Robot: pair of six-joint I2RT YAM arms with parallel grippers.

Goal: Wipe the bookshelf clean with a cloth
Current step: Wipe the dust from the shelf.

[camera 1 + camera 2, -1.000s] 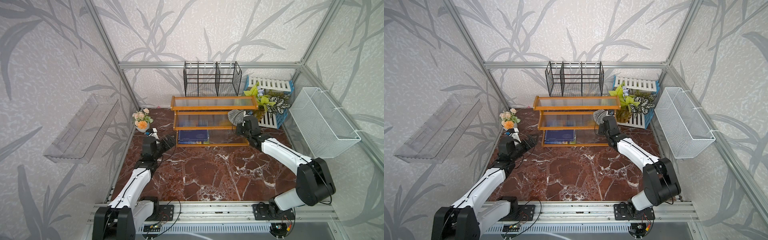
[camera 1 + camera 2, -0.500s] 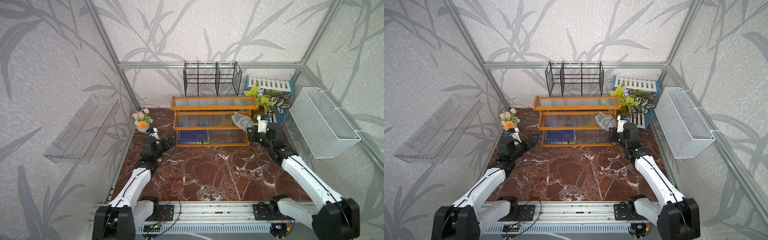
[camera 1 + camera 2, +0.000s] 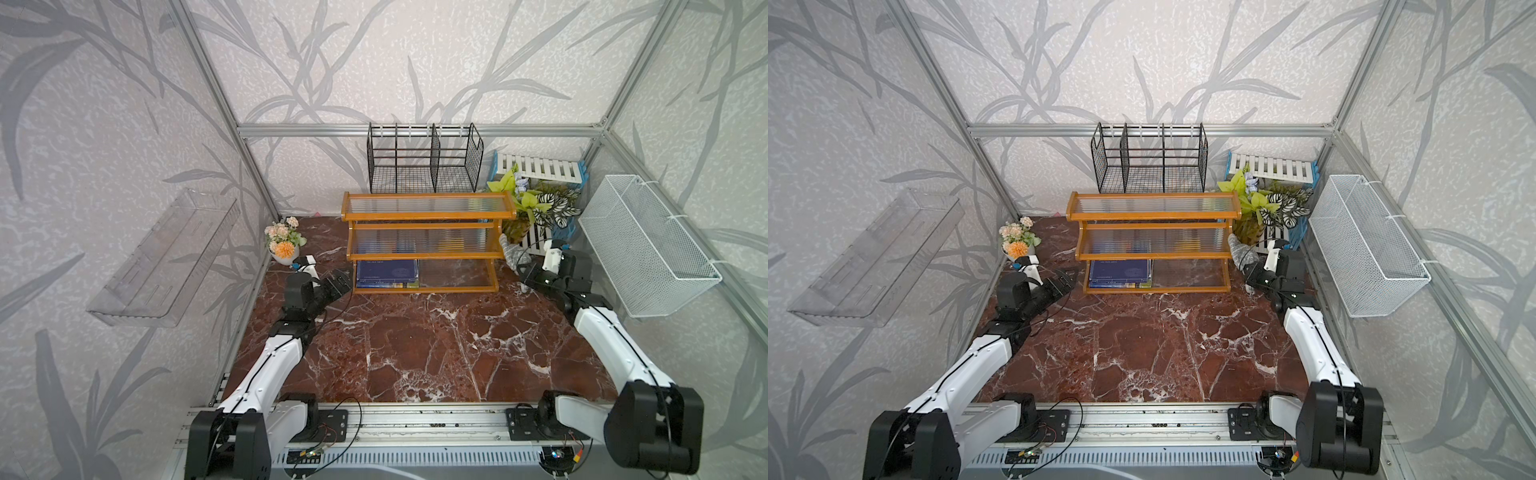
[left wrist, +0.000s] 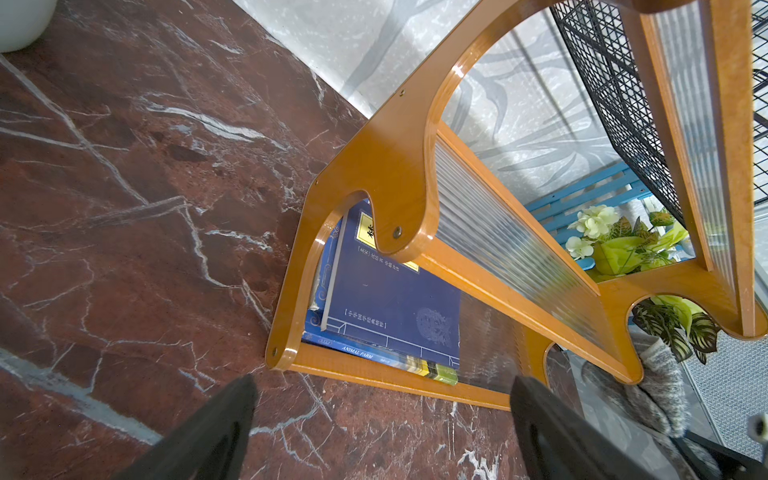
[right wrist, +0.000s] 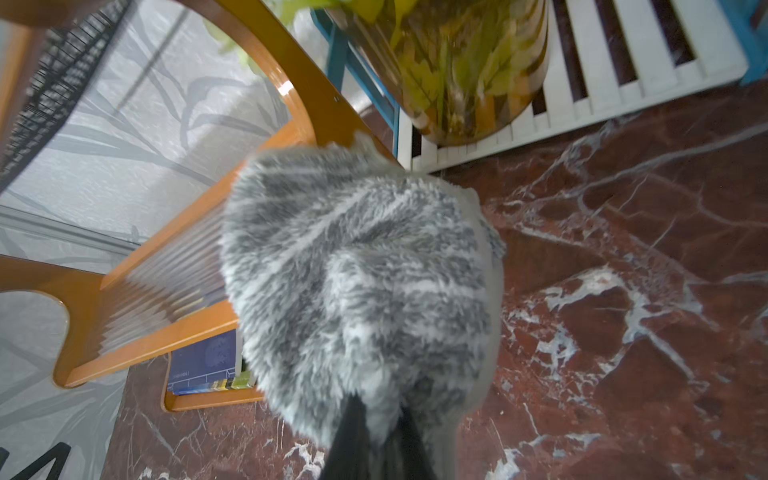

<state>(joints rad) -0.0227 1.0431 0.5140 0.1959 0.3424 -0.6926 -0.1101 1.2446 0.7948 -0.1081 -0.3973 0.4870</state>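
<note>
Now the cloth [image 3: 512, 253] has slid off the middle shelf and hangs just past the right end of the bookshelf [image 3: 424, 216], pinched tight in the right fingers [image 5: 352, 434]. That swipe looks finished, so another shelf may come next. The left fingers [image 4: 208, 432] stay spread wide by the bookshelf's left end, holding nothing.

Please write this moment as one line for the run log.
right tool: shut on cloth | cloth: at bookshelf right end, contact unclear | left tool: open, empty, near bookshelf left end
</note>
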